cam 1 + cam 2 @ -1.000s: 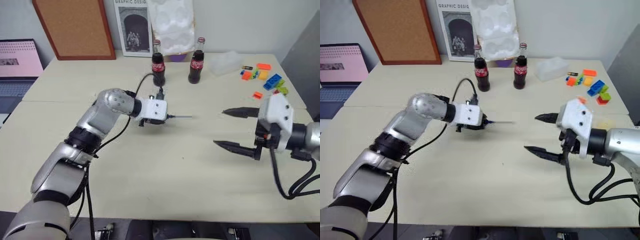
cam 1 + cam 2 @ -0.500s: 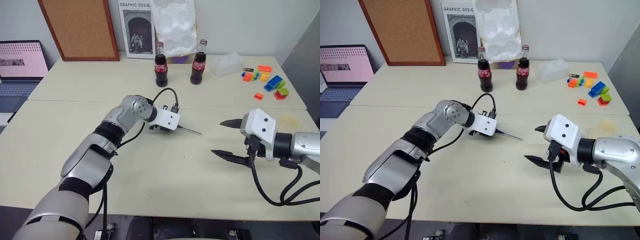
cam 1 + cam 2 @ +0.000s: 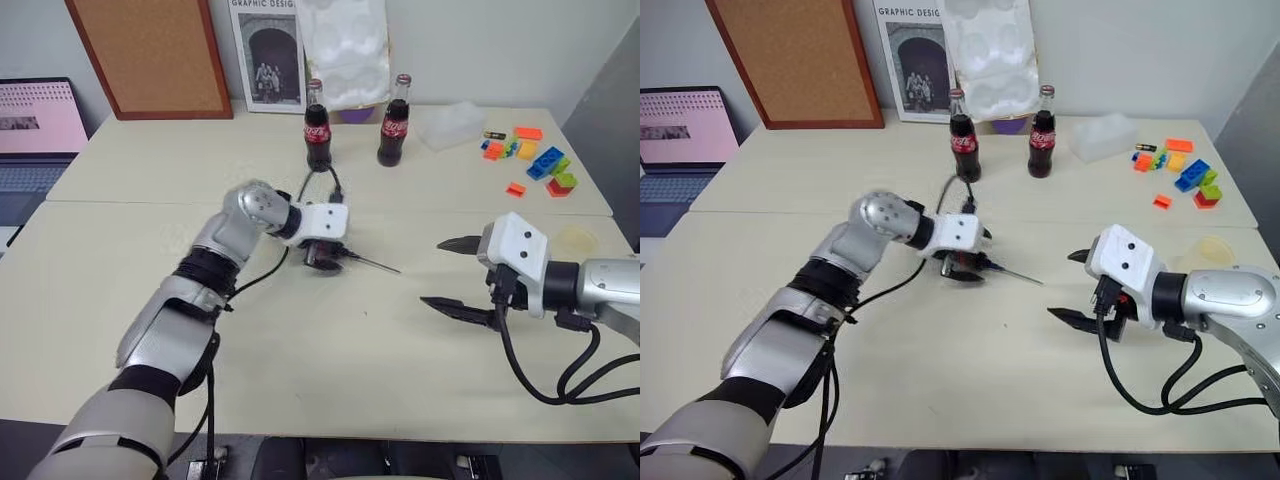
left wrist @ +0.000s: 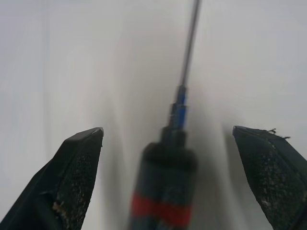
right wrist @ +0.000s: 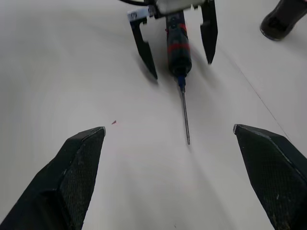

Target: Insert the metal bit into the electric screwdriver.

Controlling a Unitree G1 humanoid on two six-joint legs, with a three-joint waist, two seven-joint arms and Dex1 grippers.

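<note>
The electric screwdriver (image 5: 178, 45), dark with a red band and blue tip, lies between the spread fingers of my left gripper (image 5: 181, 67) near the table's middle, and neither finger touches it. The metal bit (image 5: 184, 117) sticks straight out of its tip, thin and silver, pointing toward my right gripper (image 3: 432, 272). In the left wrist view the screwdriver (image 4: 165, 187) runs up the centre with the bit (image 4: 189, 43) beyond it. My right gripper is open and holds nothing, a hand's width to the right of the bit's end.
Two cola bottles (image 3: 317, 130) (image 3: 392, 125) stand behind the left gripper. Coloured bricks (image 3: 530, 160) and a clear plastic box (image 3: 450, 125) sit at the back right, a round clear dish (image 3: 578, 238) near the right arm. A laptop (image 3: 35, 130) is at the far left.
My left gripper has gone from shut on the screwdriver to open, and has moved down a little and rolled. The right gripper has moved down a little and stayed open.
</note>
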